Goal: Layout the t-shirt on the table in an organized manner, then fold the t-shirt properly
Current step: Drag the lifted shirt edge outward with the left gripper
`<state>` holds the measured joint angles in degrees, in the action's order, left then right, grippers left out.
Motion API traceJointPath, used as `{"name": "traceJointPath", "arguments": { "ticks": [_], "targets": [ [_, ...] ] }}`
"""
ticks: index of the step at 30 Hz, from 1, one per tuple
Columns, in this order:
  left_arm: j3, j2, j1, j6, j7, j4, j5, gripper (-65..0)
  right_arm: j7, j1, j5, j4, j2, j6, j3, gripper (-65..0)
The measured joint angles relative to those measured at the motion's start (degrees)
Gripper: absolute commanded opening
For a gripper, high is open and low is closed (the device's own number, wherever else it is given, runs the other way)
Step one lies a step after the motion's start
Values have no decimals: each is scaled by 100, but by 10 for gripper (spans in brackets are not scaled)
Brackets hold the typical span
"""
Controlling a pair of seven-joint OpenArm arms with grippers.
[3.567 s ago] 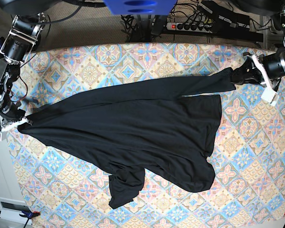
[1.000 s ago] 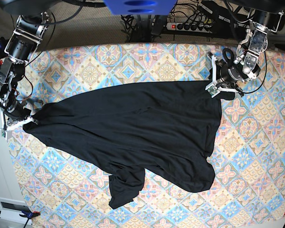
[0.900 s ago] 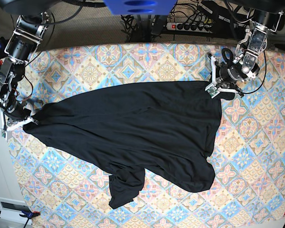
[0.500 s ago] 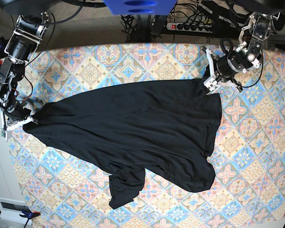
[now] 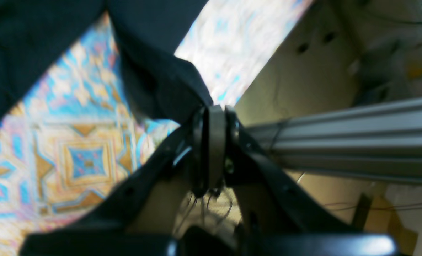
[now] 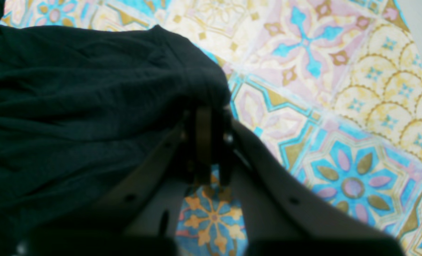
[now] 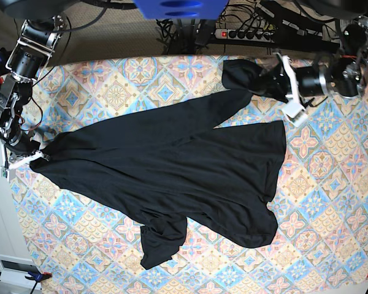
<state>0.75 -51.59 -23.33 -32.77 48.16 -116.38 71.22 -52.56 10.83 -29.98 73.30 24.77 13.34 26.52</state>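
The black t-shirt (image 7: 172, 165) lies spread slantwise across the patterned table (image 7: 110, 86), with a bunched part at the front (image 7: 162, 242). My left gripper (image 7: 260, 81) is at the far right, shut on a corner of the hem and holding it lifted above the cloth, so the hem edge runs up from the body. In the left wrist view the left gripper (image 5: 211, 113) pinches the black fabric. My right gripper (image 7: 34, 156) is at the table's left edge, shut on the shirt's left tip (image 6: 182, 71); the right gripper (image 6: 205, 110) shows fabric over its fingertips.
A power strip (image 7: 248, 33) and cables lie behind the table's far edge. A blue block (image 7: 178, 7) sits at the top centre. A metal rail (image 5: 338, 142) runs past the left gripper. A white device (image 7: 12, 266) is off the front left corner.
My left gripper closed on the hem corner at the shirt's upper right and moved it back toward the far edge. The right gripper has not moved.
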Motion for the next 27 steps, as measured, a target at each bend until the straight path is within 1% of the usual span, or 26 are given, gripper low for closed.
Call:
{"name": "traceJointPath", "arguments": {
  "ticks": [1,3,5,6,8,10,12,14,16,18,20,22,24,27],
  "targets": [
    [210,-4,4,-74,168,76,262,-650,0,2,4,0,0,-4,0,-649],
    [796,83,-2,-251,894,328,494,-650,0,2,4,-4,2,-4,0,-649],
    [1440,402,37,-240,1342,809,540,-650,0,0,7,-11,0,-2,0,-649],
    [1753,601,74,-225,1587,1139,533,-650,0,0,2,-13,0,0,0,-649],
    [2197,866,251,-225,2133,1882,435,-650,0,4,4,-13,0,2,2,-649],
    [2253,986,660,-199,2321,2662,-57,-650,4,24,-11,-17,2,31,-4,-649],
    [2210,1051,850,-205,2245,3003,-444,-650,-9,13,2,-20,0,7,-4,-649],
    [2216,1161,872,-203,2216,3014,-979,-650,-9,15,-2,-20,-2,0,-7,-649],
    [2223,1346,872,-201,2260,3018,-1375,-650,0,15,-20,-20,0,37,-7,-649],
    [2212,1552,929,-203,2337,3051,-1775,-642,0,13,0,-20,-22,-4,-4,-649],
    [2205,1635,1008,-203,2271,3058,-1947,-607,0,13,2,-20,-103,-2,-4,-649],
    [2063,1585,1047,-199,2214,3045,-2177,-547,-11,-4,-2,-20,-186,0,-7,-649],
    [1921,1563,1029,-199,2280,3047,-2192,-489,-28,-22,0,-17,-190,15,-7,-649],
    [1926,1615,1032,-199,2240,3047,-2177,-412,-15,-31,0,-15,-168,0,-4,-649]
  ]
}}
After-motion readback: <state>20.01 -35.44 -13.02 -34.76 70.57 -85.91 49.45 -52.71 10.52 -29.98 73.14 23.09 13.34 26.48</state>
